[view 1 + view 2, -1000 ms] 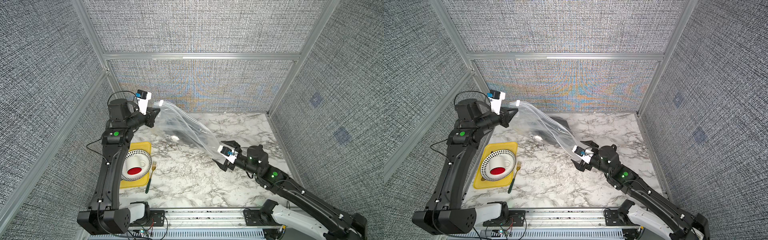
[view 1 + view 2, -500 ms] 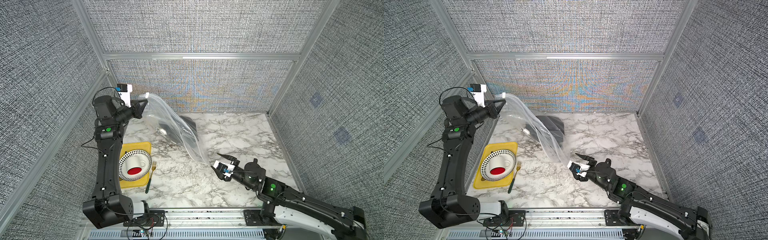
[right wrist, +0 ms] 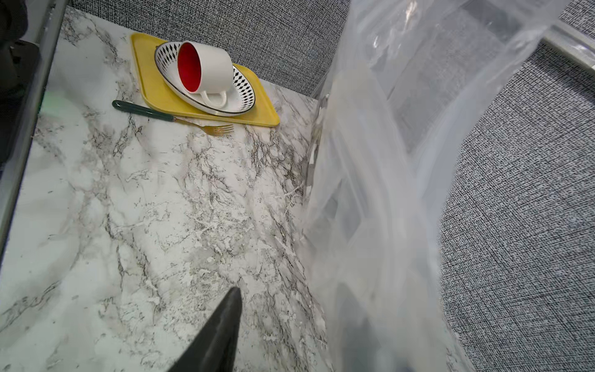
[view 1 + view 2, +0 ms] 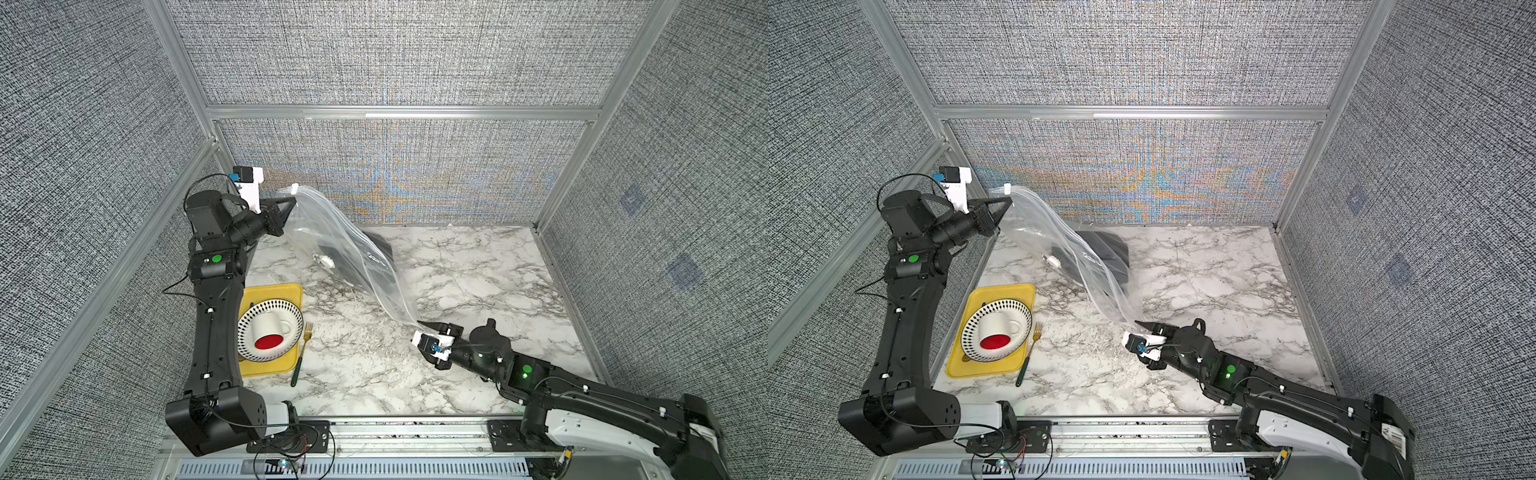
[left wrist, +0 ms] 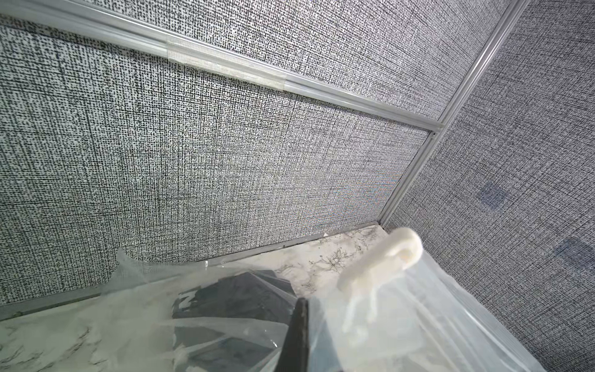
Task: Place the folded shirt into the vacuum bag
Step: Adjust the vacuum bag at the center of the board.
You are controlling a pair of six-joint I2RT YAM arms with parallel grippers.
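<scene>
**Legible markings: one partial character, one unreadable label**

In the left wrist view we found a single white character, shaped like an N or an M. It was printed on the dark folded shirt and seen through the clear vacuum bag. We could not make out any further characters beside it. In a top view, a white label with dark print stood on the base end of the right arm. It was too small for us to read.
</scene>
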